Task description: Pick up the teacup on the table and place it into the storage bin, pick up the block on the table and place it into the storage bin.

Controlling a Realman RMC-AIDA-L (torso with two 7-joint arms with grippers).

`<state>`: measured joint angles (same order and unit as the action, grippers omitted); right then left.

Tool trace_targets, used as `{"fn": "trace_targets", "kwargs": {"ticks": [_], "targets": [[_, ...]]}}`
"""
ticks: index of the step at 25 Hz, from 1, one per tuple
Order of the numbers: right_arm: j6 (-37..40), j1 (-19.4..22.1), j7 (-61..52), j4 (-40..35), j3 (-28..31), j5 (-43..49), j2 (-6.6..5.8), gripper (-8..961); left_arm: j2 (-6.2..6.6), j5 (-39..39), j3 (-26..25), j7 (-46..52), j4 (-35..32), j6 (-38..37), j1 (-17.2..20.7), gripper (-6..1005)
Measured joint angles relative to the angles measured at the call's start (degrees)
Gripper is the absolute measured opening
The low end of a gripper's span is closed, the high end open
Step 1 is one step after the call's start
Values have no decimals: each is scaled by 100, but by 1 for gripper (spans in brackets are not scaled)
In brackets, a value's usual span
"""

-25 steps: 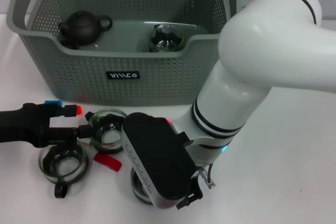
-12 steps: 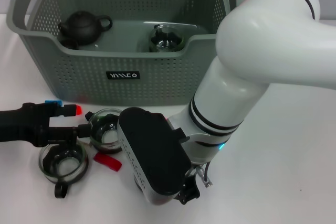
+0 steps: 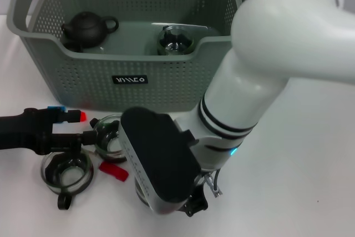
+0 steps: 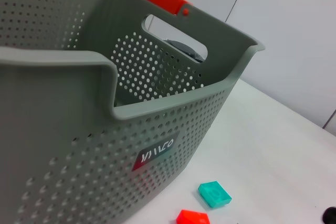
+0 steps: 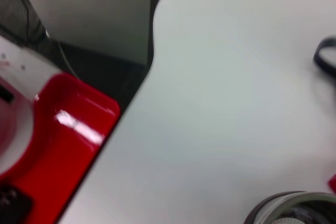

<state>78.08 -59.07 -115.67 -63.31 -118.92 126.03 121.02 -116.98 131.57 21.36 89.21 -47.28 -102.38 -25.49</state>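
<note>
A grey storage bin (image 3: 127, 76) stands at the back of a white tabletop (image 3: 310, 154), already holding a dark teapot (image 3: 89, 28). The right hand (image 3: 161, 165) hangs low over a glass teacup (image 3: 145, 197) near the front edge, almost hiding it — whether its fingers are open or closed cannot be told. The left hand (image 3: 83, 139) lies low beside two more glass cups (image 3: 111, 137), its fingers wide open. A red block (image 3: 113, 171) lies between them. The right hand should probably make sure of a firm grip on the rim, then lift clear of the bin's front wall — glass slips easily.
</note>
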Motion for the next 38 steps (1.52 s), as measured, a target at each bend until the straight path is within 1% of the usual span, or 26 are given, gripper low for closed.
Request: {"fn": "trace_targets", "kwargs": {"ticks": [3, 7, 8, 9, 10, 14, 18, 20, 22, 24, 27, 28, 31, 33, 37, 38], "targets": [[518, 25, -142, -387, 449, 26, -29, 56, 0, 0, 0, 0, 0, 6, 0, 872], [1516, 19, -368, -1055, 1337, 79, -61, 56, 0, 0, -8, -6, 0, 49, 0, 872], [1754, 5, -424, -1215, 1585, 142, -67, 56, 0, 0, -10, -7, 0, 67, 1, 872], [2095, -40, -531, -1477, 2023, 364, -69, 57, 0, 0, -9, -10, 0, 92, 0, 872], [2095, -40, -531, -1477, 2023, 364, -69, 57, 0, 0, -9, -10, 0, 120, 0, 872], [2642, -251, -568, -1765, 2966, 739, -71, 57, 0, 0, -9, -25, 0, 156, -10, 873], [2708, -483, -506, -1936, 3791, 1036, -75, 59, 0, 0, -9, -33, 0, 163, -55, 873], [2460, -545, -483, -1984, 4078, 1262, -77, 60, 0, 0, -8, -34, 0, 168, -59, 872], [1946, -577, -532, -1926, 4270, 1422, -78, 61, -9, 0, -9, -36, 16, 188, -65, 872], [1348, -589, -740, -1749, 4322, 1481, -78, 62, -14, -2, -8, -40, 71, 227, -67, 872], [371, -686, -1234, -1175, 4352, 1623, -79, 64, -14, -4, -8, -48, 146, 294, -69, 873], [-34, -761, -1451, -883, 4378, 1724, -79, 64, -15, -4, -8, -55, 170, 324, -69, 873], [-841, -1065, -1836, 73, 4548, 1936, -98, 66, -20, -6, -10, -70, 230, 370, -75, 873], [-1305, -1394, -1895, 1017, 4788, 1992, -146, 67, -26, -8, -9, -76, 271, 387, -101, 873], [-1941, -1939, -1957, 2453, 5087, 2048, -259, 69, -41, -10, -8, -78, 329, 441, -127, 872], [-2039, -2010, -1964, 2661, 5115, 2049, -273, 69, -49, -10, -8, -79, 350, 476, -129, 872]]}}
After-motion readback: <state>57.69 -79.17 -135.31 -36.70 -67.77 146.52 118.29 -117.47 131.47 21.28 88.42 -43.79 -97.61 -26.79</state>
